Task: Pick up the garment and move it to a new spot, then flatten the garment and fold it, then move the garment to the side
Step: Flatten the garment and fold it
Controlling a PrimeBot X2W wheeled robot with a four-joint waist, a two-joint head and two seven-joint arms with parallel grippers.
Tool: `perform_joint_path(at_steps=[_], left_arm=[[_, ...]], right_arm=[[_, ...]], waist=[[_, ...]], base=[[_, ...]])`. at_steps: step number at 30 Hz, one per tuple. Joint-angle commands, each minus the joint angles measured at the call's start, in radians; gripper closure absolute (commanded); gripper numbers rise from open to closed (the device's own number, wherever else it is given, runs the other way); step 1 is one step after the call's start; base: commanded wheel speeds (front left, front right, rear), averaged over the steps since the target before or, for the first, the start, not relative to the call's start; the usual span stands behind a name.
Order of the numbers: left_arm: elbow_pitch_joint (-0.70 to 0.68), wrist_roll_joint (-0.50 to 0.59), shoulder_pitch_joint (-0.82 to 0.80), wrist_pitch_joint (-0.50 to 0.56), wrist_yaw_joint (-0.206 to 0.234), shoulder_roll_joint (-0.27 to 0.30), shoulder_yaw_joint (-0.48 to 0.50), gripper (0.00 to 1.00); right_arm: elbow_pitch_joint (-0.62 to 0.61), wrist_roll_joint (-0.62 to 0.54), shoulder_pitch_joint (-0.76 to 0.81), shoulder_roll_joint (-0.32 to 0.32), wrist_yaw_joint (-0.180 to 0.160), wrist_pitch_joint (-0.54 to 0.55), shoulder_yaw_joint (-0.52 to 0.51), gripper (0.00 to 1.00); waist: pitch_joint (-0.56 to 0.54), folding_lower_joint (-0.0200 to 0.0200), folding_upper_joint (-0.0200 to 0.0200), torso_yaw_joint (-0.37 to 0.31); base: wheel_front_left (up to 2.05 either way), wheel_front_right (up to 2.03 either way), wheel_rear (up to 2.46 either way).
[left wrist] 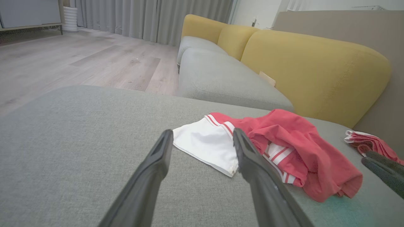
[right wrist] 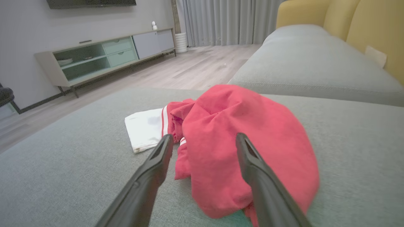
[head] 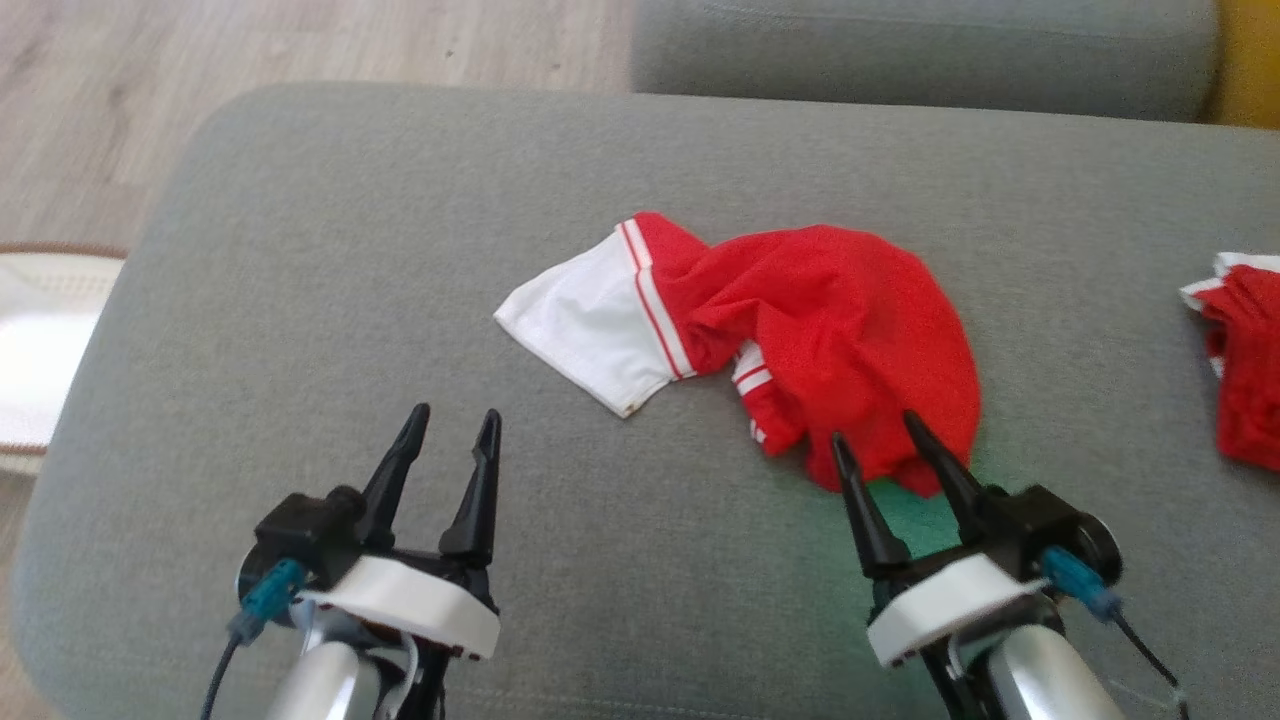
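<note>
The crumpled red mesh garment with a white panel and red-and-white stripes (head: 800, 330) lies with its long axis running crosswise in front of both claws, the white end toward the left and the bunched red bulk toward the right. The right claw (head: 875, 427) is much the nearer. Its two fingers are spread wide with nothing in them, and the tips stand at the near edge of the red bulk, straddling it in the right wrist view; I cannot tell whether they touch the cloth. The left claw (head: 455, 412) is just as wide open and empty, and sits short of the garment, whose white corner lies ahead of it and off to its right.

All this rests on a broad grey woven sofa seat (head: 300, 250), soft and likely to give under pressure. A second red-and-white bundle of cloth (head: 1240, 360) lies well apart, out to the right of the right claw. Beyond the seat are a pale wood floor (head: 300, 40), a mustard-yellow sofa back (left wrist: 315, 63), grey curtains (left wrist: 142, 15) and a low cabinet (right wrist: 101, 56).
</note>
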Motion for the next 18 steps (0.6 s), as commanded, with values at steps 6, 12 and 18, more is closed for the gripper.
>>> perform_joint_path(at_steps=[6,12,18], left_arm=[[0.003,0.020,-0.070,-0.012,-0.029,-0.024,0.043,0.00],[0.011,0.022,-0.080,-0.012,-0.041,-0.033,0.059,0.00],[0.012,0.019,-0.081,-0.012,-0.048,-0.038,0.073,0.00]], right_arm=[[0.137,-0.009,-0.141,-0.002,-0.001,0.015,0.043,0.00],[0.259,0.002,-0.205,-0.002,-0.001,-0.018,0.020,0.00],[0.360,0.026,-0.274,-0.002,-0.001,-0.043,0.011,0.13]], waist=[[0.041,0.0000,0.0000,0.059],[0.059,0.0000,0.0000,0.075],[0.077,0.0000,0.0000,0.061]], base=[[0.00,0.00,0.00],[0.00,0.00,0.00],[0.00,0.00,0.00]])
